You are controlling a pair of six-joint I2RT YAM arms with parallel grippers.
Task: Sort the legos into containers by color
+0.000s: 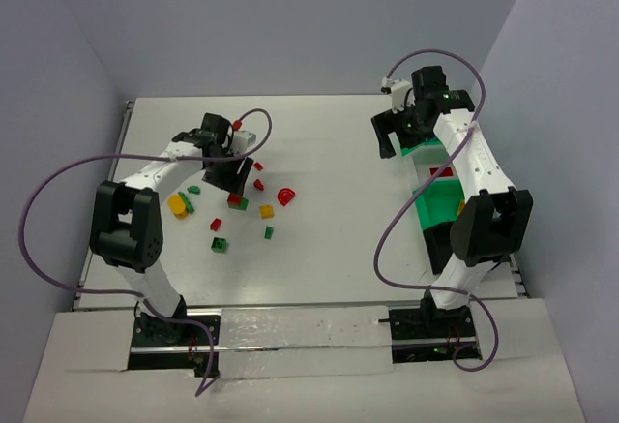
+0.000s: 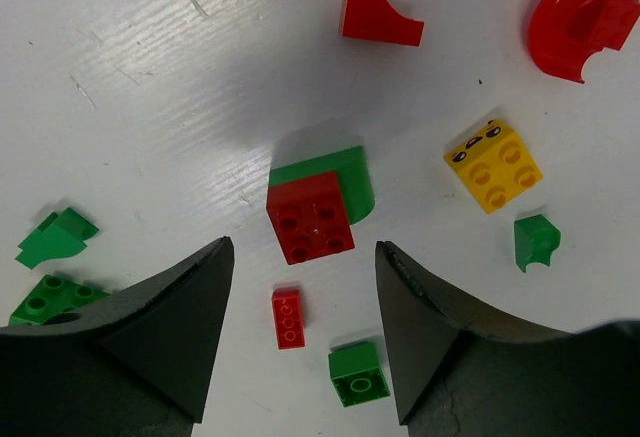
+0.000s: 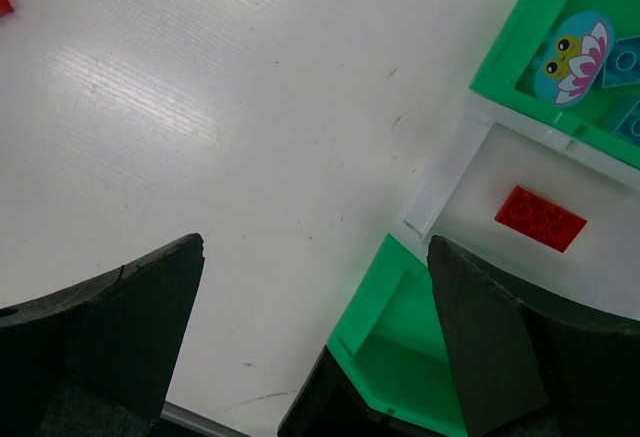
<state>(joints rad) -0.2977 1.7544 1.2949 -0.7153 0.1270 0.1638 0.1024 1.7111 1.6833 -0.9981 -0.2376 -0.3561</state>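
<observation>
Left claw [image 2: 305, 247] hangs low over the left half of the desk [image 1: 319, 142], fingers spread and released, gripping nothing. A red square brick [image 2: 310, 217] sits on a green piece [image 2: 352, 172] just beyond the gap between its fingertips and touches neither. Other legos [image 1: 266, 212] lie loose around it: a small red brick [image 2: 288, 318], a green brick [image 2: 358, 373], a yellow brick [image 2: 493, 165], a red curved piece [image 2: 378, 17] and a red round piece [image 2: 585, 12].

Right claw [image 3: 315, 245] is wide open and empty at the far right, over the bins. One green bin [image 3: 510, 47] holds blue bricks [image 3: 625, 57] and a frog disc [image 3: 572, 57]. A white tray [image 3: 440, 182] beside it holds a flat red brick [image 3: 540, 218]. Another green bin [image 3: 375, 312] adjoins the tray.
</observation>
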